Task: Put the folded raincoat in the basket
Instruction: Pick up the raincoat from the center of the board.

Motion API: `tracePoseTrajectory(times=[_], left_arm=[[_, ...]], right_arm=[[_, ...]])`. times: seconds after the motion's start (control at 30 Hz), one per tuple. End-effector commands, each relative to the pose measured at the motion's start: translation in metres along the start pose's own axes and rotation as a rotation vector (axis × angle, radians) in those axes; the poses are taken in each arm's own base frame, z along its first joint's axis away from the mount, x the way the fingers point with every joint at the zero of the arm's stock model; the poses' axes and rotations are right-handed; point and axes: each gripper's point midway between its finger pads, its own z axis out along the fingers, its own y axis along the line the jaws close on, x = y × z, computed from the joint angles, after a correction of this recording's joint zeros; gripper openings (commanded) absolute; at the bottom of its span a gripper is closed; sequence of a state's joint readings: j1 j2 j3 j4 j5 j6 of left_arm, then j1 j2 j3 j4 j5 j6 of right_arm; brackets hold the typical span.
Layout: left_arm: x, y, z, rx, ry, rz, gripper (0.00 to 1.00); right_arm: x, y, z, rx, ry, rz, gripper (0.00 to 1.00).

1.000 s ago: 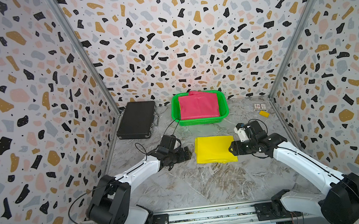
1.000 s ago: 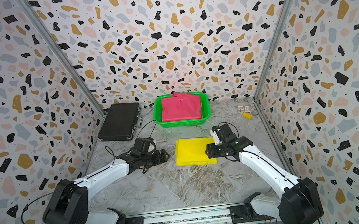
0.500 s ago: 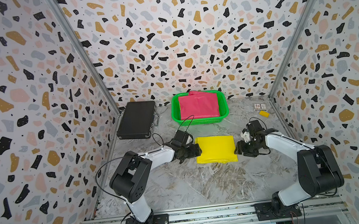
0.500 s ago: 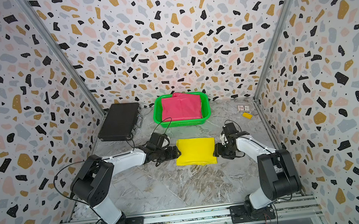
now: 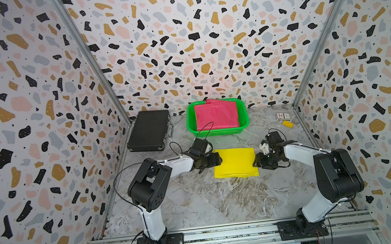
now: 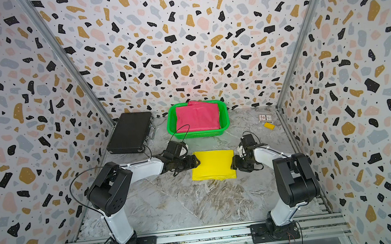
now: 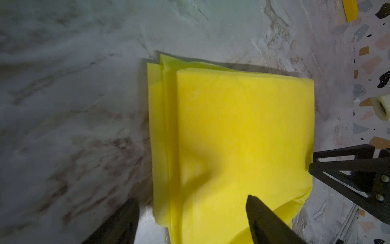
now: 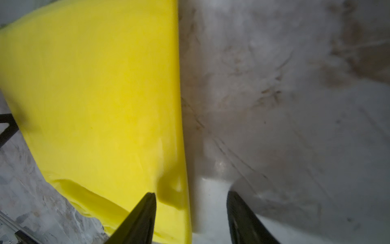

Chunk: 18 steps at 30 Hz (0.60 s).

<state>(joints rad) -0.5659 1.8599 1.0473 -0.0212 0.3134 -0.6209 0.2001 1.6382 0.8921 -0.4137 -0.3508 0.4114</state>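
The folded raincoat [image 5: 234,163] [image 6: 214,165] is a flat yellow rectangle on the marble table, in front of the green basket [image 5: 190,118] [image 6: 170,120]. A pink folded sheet [image 5: 216,115] lies in the basket. My left gripper [image 5: 219,161] [image 6: 197,162] [image 7: 192,200] is open at the raincoat's [image 7: 232,137] left edge, one finger over the yellow and one over the table. My right gripper [image 5: 255,163] [image 6: 233,164] [image 8: 191,194] is open at the right edge of the raincoat [image 8: 95,95], straddling it the same way.
A flat black case [image 5: 149,130] lies at the back left beside the basket. A small yellow block [image 5: 287,124] and a small printed card [image 5: 283,116] sit at the back right near the wall. Patterned walls close in three sides.
My left gripper has slid right, up to the raincoat's left edge. Both arms have folded their elbows up. The right gripper has stayed at the right edge. Both jaws have narrowed slightly.
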Motion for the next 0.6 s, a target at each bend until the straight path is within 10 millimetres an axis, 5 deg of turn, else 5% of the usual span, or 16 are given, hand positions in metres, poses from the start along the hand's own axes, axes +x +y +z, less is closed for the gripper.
tracePoseTrajectory(times=[0.0,0.37,0.57], left_arm=[[0.021,0.013,0.014,-0.029,0.073,-0.012,0.83],[0.027,0.009,0.021,-0.020,0.089,-0.013,0.69],[0.023,0.004,0.017,-0.014,0.071,-0.012,0.38]], right_arm=[[-0.004,0.000,0.006,-0.003,0.004,0.001,0.58],[0.005,0.007,0.024,-0.003,0.039,-0.015,0.50],[0.008,0.015,0.022,0.005,0.031,-0.041,0.35]])
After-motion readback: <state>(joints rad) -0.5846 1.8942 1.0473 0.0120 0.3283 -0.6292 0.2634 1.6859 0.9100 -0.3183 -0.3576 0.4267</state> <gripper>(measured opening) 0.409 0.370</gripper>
